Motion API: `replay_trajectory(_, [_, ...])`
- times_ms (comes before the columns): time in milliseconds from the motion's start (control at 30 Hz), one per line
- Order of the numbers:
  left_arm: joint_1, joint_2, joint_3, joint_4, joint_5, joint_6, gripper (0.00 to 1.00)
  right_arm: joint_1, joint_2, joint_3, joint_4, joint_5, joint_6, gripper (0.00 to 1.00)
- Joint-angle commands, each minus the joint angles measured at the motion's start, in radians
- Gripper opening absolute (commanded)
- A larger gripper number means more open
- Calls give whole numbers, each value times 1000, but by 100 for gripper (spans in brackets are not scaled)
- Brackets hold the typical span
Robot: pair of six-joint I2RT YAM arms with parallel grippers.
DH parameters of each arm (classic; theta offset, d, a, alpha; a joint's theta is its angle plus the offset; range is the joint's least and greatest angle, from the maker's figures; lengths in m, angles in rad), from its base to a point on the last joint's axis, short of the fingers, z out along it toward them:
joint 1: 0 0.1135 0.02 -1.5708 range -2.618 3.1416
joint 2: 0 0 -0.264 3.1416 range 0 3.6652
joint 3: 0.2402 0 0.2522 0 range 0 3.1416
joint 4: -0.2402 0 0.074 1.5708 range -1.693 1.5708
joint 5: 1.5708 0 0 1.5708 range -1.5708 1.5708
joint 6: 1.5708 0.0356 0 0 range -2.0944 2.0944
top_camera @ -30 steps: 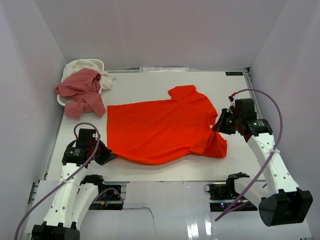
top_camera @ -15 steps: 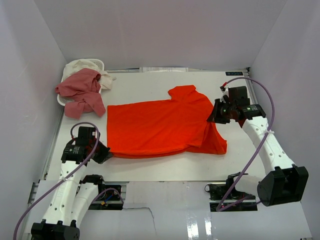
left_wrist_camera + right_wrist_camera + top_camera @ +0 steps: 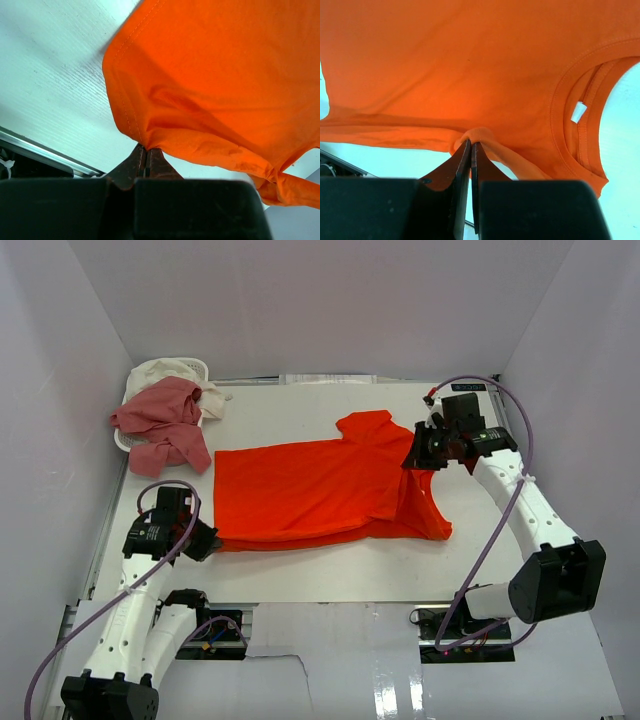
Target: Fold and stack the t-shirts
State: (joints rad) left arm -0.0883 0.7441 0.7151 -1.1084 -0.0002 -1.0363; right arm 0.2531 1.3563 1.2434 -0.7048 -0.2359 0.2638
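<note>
Far left, pink t-shirt heaped over the basket, left tool pinched tight on the orange t-shirt at its near-left hem corner, shirt spread across the desk, right tool clamped on a fold beside the collar

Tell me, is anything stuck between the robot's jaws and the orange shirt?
No, nothing visible is. The left gripper and right gripper each have jaws shut on the orange shirt, one at its near left corner, one near its collar. The pink shirt and basket sit at the far left corner.
</note>
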Motion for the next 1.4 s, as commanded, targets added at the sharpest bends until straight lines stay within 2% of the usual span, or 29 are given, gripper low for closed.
replay_trajectory(0, [1, -32, -17, -4, -27, -65, 0, 20, 21, 51, 27, -2, -15, 8])
replay_trajectory(600, [-1, 43, -16, 38, -66, -48, 3, 43, 167, 140, 62, 33, -9, 8])
replay_trajectory(1000, [-1, 110, 23, 82, -107, -21, 0, 44, 265, 217, 77, 20, -17, 8])
replay_trajectory(1033, [1, 119, 27, 85, -116, -16, 0, 43, 283, 223, 77, 17, -18, 11])
replay_trajectory(1100, [1, 145, 46, 99, -132, -5, 4, 43, 309, 234, 91, 7, -28, 31])
replay_trajectory(1200, [-1, 178, 67, 116, -161, 7, 8, 43, 334, 254, 100, 30, -35, 38])
replay_trajectory(1233, [2, 205, 84, 120, -172, 13, 14, 43, 336, 263, 99, 39, -38, 53])
replay_trajectory(1267, [1, 219, 96, 122, -193, 18, 25, 43, 334, 264, 99, 65, -41, 63])
replay_trajectory(1300, [1, 233, 110, 125, -205, 22, 50, 43, 327, 260, 105, 85, -41, 74])
replay_trajectory(1333, [2, 259, 133, 125, -218, 34, 58, 44, 299, 236, 111, 99, -40, 84])
replay_trajectory(1367, [4, 268, 144, 124, -243, 39, 70, 43, 282, 220, 116, 121, -41, 86])
